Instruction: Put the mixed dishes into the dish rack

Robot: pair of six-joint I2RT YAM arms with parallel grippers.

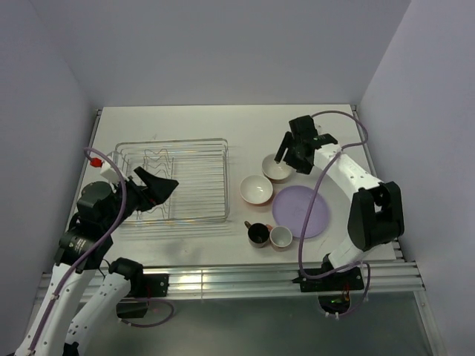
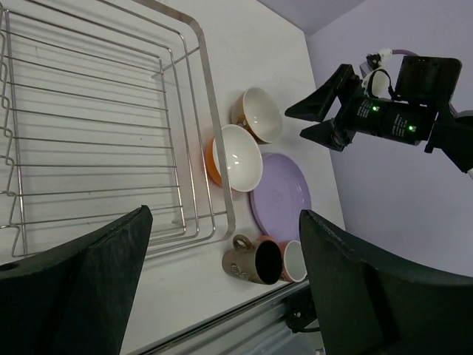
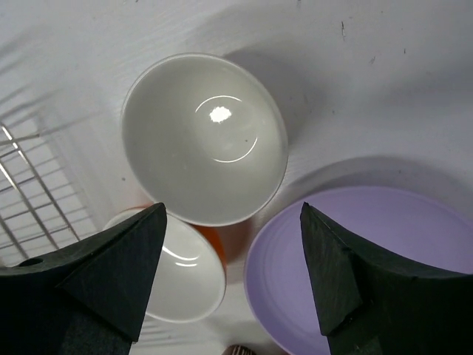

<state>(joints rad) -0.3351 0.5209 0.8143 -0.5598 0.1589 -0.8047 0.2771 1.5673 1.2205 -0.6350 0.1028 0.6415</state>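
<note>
The dish rack [image 1: 199, 179] stands at the left with no dish in it and also shows in the left wrist view [image 2: 111, 133]. The beige bowl [image 1: 277, 170], orange bowl [image 1: 256, 190], lilac plate [image 1: 300, 211], dark cup [image 1: 258, 233] and pink cup [image 1: 280, 237] sit on the table to its right. My right gripper [image 1: 294, 153] is open and empty, hovering just above the beige bowl [image 3: 203, 137]. My left gripper [image 1: 162, 185] is open and empty above the rack's near part. The left wrist view shows the dark cup [image 2: 255, 260] standing upright.
The white table [image 1: 185, 126] is walled in by grey panels at left, back and right. A metal rail [image 1: 223, 278] runs along the near edge. The cups stand close to that edge. The orange bowl [image 3: 185, 274] touches the beige bowl and sits by the rack's right rim.
</note>
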